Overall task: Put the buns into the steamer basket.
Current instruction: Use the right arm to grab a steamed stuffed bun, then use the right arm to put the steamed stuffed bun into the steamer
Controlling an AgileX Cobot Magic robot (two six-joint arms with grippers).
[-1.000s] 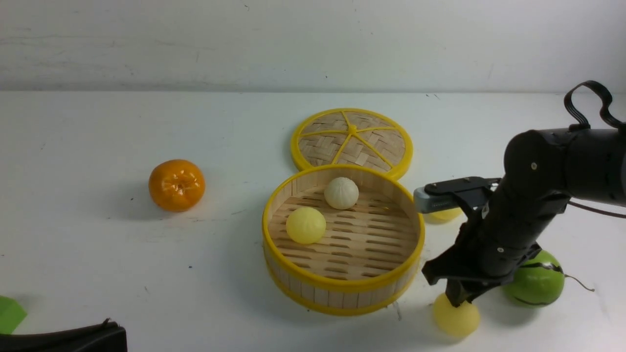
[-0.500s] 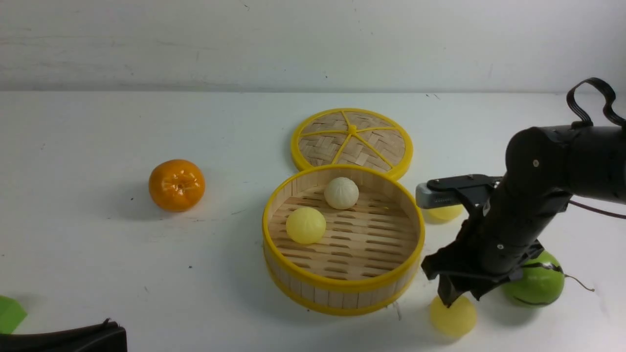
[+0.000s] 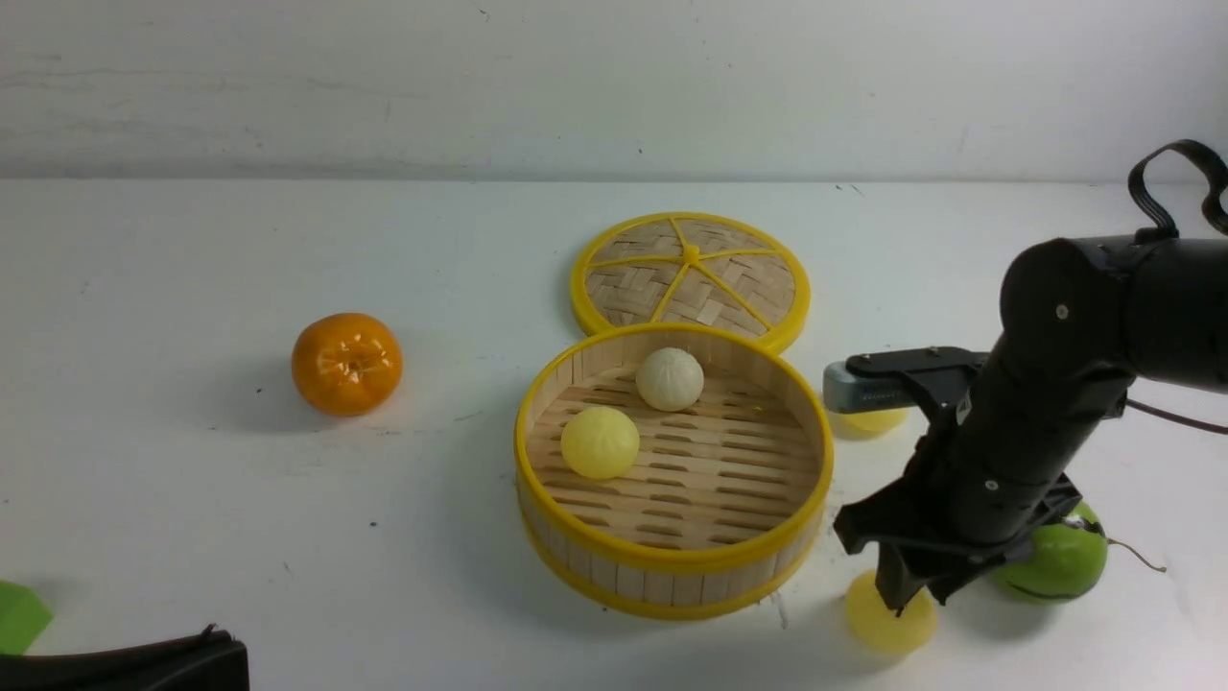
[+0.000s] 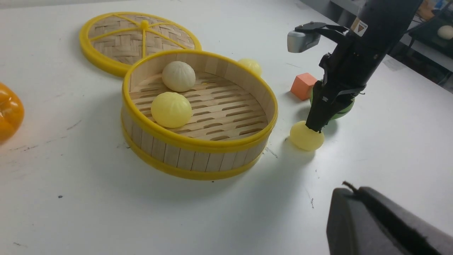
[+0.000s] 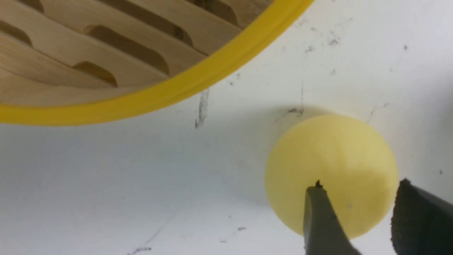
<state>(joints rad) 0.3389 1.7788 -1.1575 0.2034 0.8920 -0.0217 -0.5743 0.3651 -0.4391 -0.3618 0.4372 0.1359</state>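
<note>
The steamer basket [image 3: 672, 561] stands mid-table and holds a pale yellow bun [image 3: 600, 441] and a cream-white bun [image 3: 670, 379]. A third bun [image 3: 887, 624], pale yellow, lies on the table just right of the basket's front. My right gripper [image 3: 907, 600] points down at its top, open. In the right wrist view one fingertip [image 5: 318, 198] overlaps this bun [image 5: 331, 166] and the other stands beside it. Another yellow bun [image 3: 868, 420] peeks out behind the right wrist. My left gripper [image 4: 348, 186] is shut and empty, low at the near left.
A woven lid [image 3: 691, 269] lies flat behind the basket. An orange [image 3: 346, 363] sits to the left. A green ball [image 3: 1055, 561] rests right behind my right gripper, with an orange-red cube [image 4: 303, 86] near it. A green scrap [image 3: 17, 614] lies at the left edge.
My right gripper's jaws have parted and its tip has shifted slightly right over the bun on the table. The bun stays on the table; the left arm has not moved.
</note>
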